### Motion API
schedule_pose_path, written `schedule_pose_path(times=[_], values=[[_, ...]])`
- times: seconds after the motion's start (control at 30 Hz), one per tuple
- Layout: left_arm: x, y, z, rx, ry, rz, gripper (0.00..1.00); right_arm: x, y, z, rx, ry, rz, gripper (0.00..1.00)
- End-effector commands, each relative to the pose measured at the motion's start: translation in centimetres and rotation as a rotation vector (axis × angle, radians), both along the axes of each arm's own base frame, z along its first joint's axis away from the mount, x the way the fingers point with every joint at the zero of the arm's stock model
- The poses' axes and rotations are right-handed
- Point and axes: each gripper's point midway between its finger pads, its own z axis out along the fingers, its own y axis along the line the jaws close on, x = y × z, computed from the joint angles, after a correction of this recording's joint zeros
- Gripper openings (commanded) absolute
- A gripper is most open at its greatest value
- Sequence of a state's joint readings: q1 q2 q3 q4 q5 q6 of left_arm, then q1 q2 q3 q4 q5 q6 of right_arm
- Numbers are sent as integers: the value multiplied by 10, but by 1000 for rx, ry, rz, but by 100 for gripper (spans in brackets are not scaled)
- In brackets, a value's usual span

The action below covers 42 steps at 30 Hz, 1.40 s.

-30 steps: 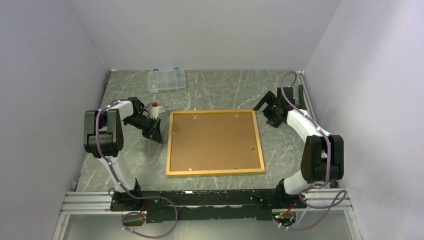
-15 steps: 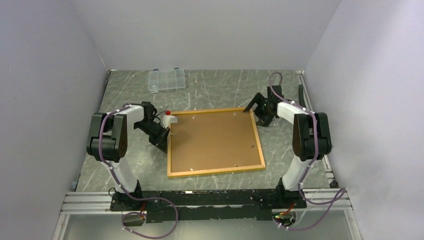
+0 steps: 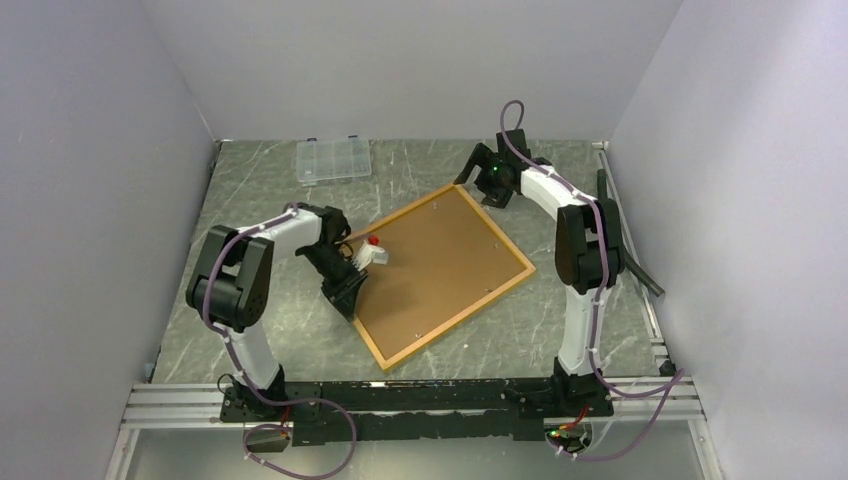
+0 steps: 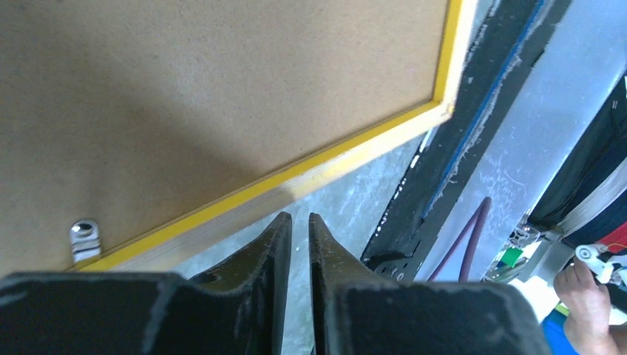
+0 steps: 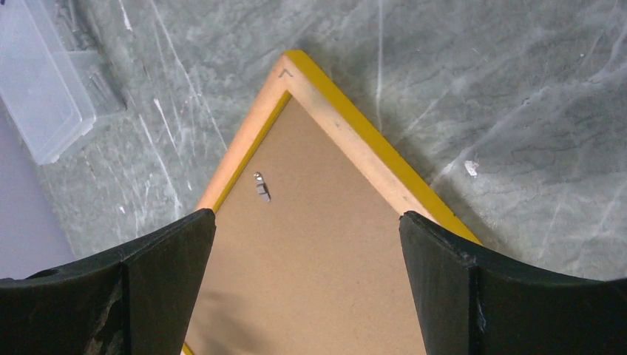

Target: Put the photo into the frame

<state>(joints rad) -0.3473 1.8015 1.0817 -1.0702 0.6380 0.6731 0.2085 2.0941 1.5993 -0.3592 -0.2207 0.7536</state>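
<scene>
On the grey counter (image 3: 260, 200), the left pincer (image 4: 299, 218), nearly closed with nothing between its fingers, sits just beside the left edge of the frame (image 3: 445, 270), which lies flat, back up and askew, while the right pincer (image 5: 307, 222) hangs wide open over its far corner.

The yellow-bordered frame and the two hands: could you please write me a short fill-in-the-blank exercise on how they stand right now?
1. The large rectangular frame with the thin yellow border lies with its plain brown ____ side up.
2. The right hand hangs above one corner of the frame, and it is ____, not shut.
3. In the top view, the clear plastic compartment box sits at the far ____ of the grey marbled table.
4. Between the fingers of the left hand there is ____.

Missing words: back; open; left; nothing
</scene>
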Motion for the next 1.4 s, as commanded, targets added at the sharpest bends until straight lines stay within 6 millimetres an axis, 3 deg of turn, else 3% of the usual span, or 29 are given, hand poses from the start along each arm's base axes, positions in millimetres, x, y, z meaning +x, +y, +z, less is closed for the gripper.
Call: schedule_pose_path(times=[0.0,0.07,0.13,0.27,0.37,0.43,0.63,0.8,1.07,1.37], values=[[23,13,49,-136,-86,39,23,-12,-12,48,-129,-97,-12,100],[45,35,65,-162,-123,124,24,-25,-3,61,-129,-149,20,100],[72,58,69,-151,-174,222,25,-39,19,80,-100,-221,100,99],[125,92,55,-134,-206,458,27,-79,97,95,-57,-309,426,98],[153,100,40,-126,-199,542,29,-116,155,99,-33,-358,668,95],[166,101,32,-124,-192,568,29,-135,183,98,0,-375,781,94],[177,94,19,-171,-117,601,27,-177,247,77,86,-357,1003,91],[175,93,9,-174,-80,598,24,-199,279,47,110,-315,1109,90],[171,97,-3,-138,-69,593,18,-219,315,20,152,-284,1194,88],[166,102,-8,-103,-81,585,15,-238,332,8,184,-241,1232,82]])
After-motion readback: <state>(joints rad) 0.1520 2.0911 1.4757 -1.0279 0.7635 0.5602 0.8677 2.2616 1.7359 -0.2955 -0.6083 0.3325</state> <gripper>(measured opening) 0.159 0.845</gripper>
